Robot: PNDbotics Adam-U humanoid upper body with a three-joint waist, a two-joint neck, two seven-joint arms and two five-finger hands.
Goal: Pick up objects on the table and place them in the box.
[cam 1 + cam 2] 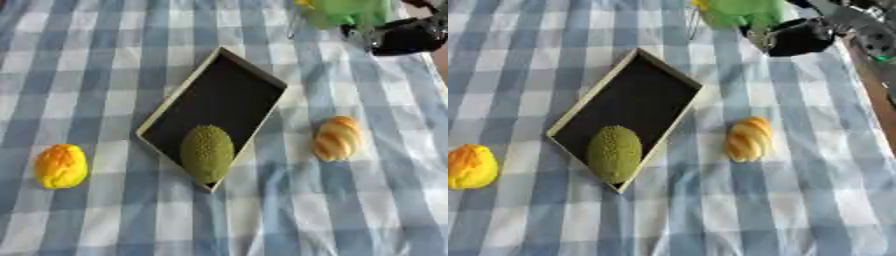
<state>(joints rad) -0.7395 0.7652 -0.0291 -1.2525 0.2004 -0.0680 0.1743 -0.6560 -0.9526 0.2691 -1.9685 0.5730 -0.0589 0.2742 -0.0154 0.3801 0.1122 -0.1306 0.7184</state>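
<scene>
The box is shallow, dark inside with a pale rim, at the centre. A bumpy green fruit lies in its 6 o'clock end. At 1 o'clock the right hand is clamped on a green thing. Bread lies at 3 o'clock, a yellow bun at 8 o'clock.

Checked cloth; bumpy, seemingly matt green fruit
</scene>
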